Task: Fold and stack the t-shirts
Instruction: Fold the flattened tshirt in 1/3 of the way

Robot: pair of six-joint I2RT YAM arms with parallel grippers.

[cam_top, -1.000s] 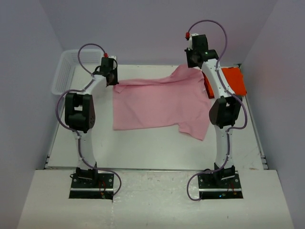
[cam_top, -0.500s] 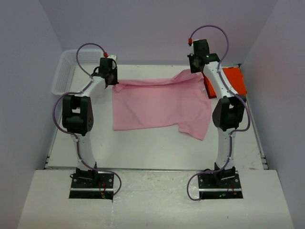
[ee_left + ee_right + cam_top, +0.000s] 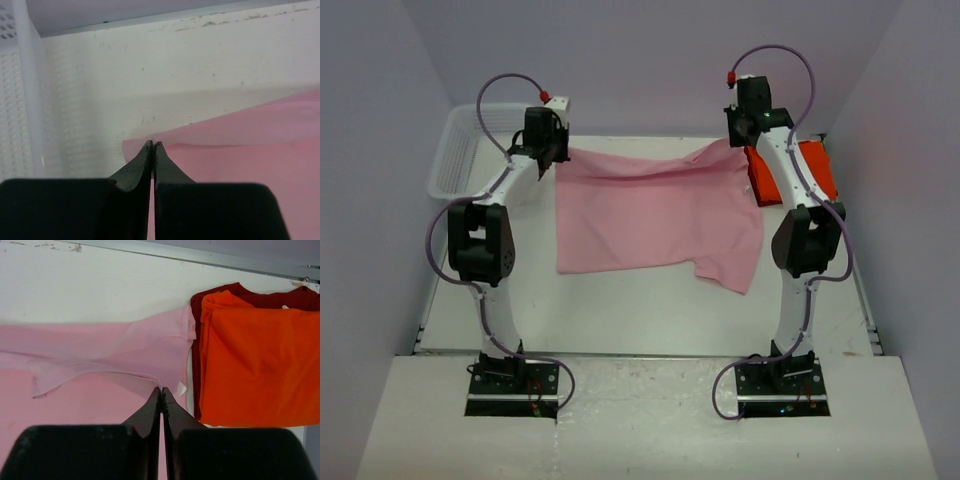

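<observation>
1. Cloth at the centre: the pink t-shirt is spread over the middle of the desk. Its 12 o'clock edge is lifted off the surface and strung between the two arms, dipping a little midway. The rest lies flat toward 6 o'clock, with one sleeve poking out at about 5 o'clock.
2. At the shirt's 11 o'clock corner, the left tool has its fingers pressed together on the pink edge. The wrist view shows the cloth meeting the very tips.
3. At the shirt's 1 o'clock corner, the right tool is likewise clamped, fingers together on a rumpled fold of pink cloth beside a sleeve hem.
4. The orange-red t-shirt lies folded and flat at 2 o'clock on the desk, just beside the raised pink corner. From above, the right arm covers part of it.
5. A darker red layer shows under the orange-red fold along its 9 and 12 o'clock sides. It may be a separate garment or part of the same one; the view does not settle it.
6. The white mesh basket sits at 10 o'clock on the desk against the left wall, near the left tool and apart from the pink cloth.
</observation>
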